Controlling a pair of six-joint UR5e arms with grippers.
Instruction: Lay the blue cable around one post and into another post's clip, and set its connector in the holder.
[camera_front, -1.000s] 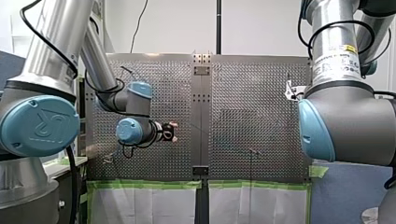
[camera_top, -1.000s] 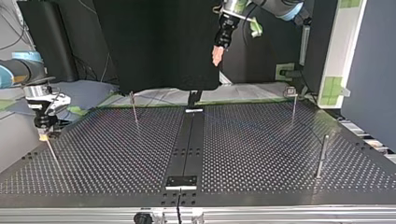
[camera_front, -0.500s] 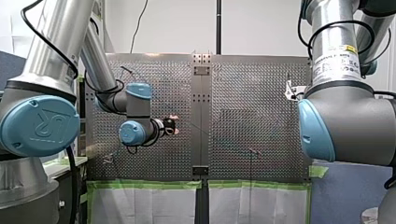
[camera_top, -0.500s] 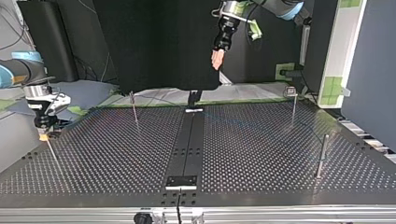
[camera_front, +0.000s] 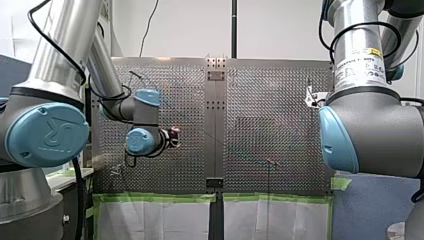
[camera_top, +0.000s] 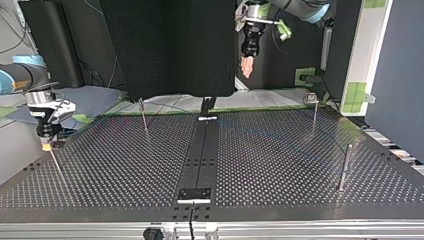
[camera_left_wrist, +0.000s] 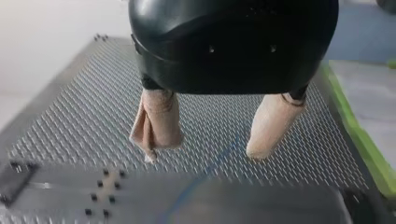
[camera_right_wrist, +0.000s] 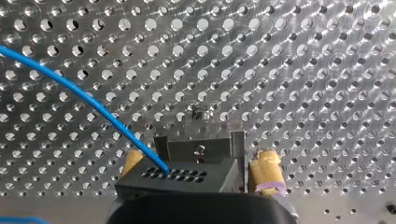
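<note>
Front view: my left gripper (camera_front: 175, 132) is hanging over the table (camera_front: 270, 100), while my right gripper (camera_front: 312, 97) is sitting near the table's edge.

Top view: my left gripper is hovering high, well apart from every post (camera_top: 314, 112).

Left wrist view: its beige fingers (camera_left_wrist: 156, 123) are standing spread, holding nothing. The cable (camera_left_wrist: 219, 161) is lying on the table beneath, between them.

Right wrist view: the cable is running into the connector (camera_right_wrist: 173, 179), which is sitting at my right gripper's tip, just before the holder (camera_right_wrist: 201, 150). Whether that gripper is grasping it, I cannot tell.
</note>
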